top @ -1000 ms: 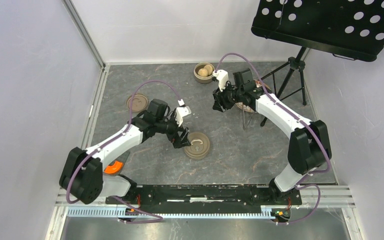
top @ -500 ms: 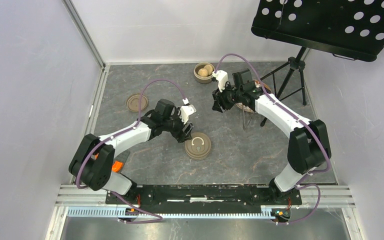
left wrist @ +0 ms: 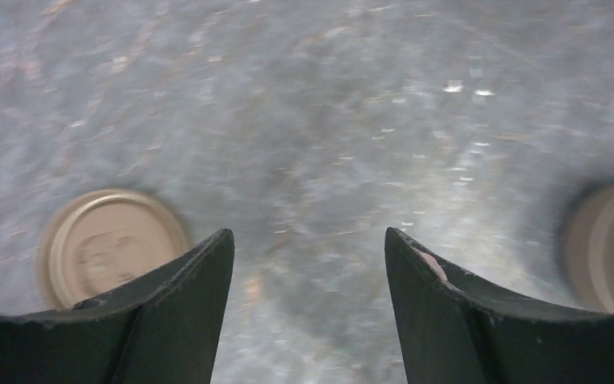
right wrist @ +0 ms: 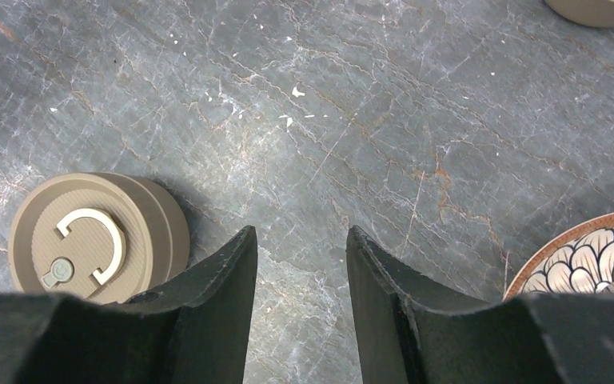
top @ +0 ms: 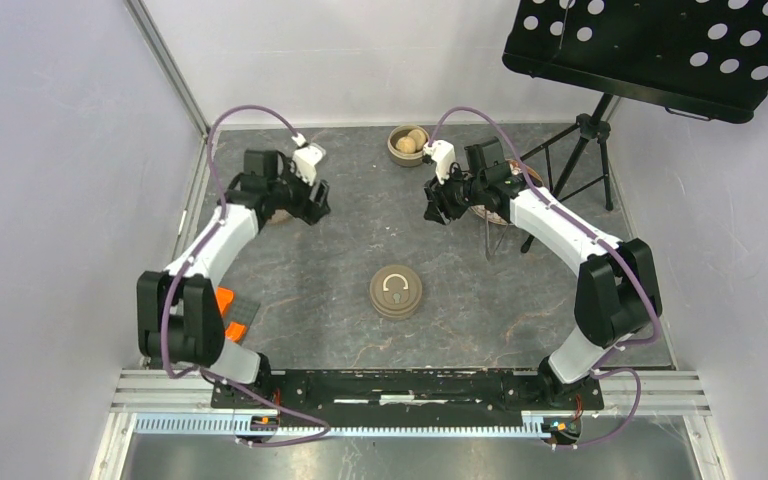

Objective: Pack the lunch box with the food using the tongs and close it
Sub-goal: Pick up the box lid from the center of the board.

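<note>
Left gripper (left wrist: 308, 240): jaws released, empty, above the far-left table (top: 460, 320).
Right gripper (right wrist: 297, 238): jaws part-spread, grasping nothing, between lunch box (right wrist: 96, 236) and plate (right wrist: 600, 256).
Tongs (top: 487, 243): leaned on the plate, one end past its near edge, ungrasped.
Food (top: 411, 141): buns sat in the far bowl (top: 406, 160).
Advised: straddle both tong arms at mid-length, clench gently, lift level.

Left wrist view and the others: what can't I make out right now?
Left wrist: motion blur; tan disc and tan thing cut by the right edge are unidentifiable.
Plate: cut by the right wrist view's corner, behind the right arm from above; what lies on it hidden.
Tongs: too thin in the top view to read.
</note>
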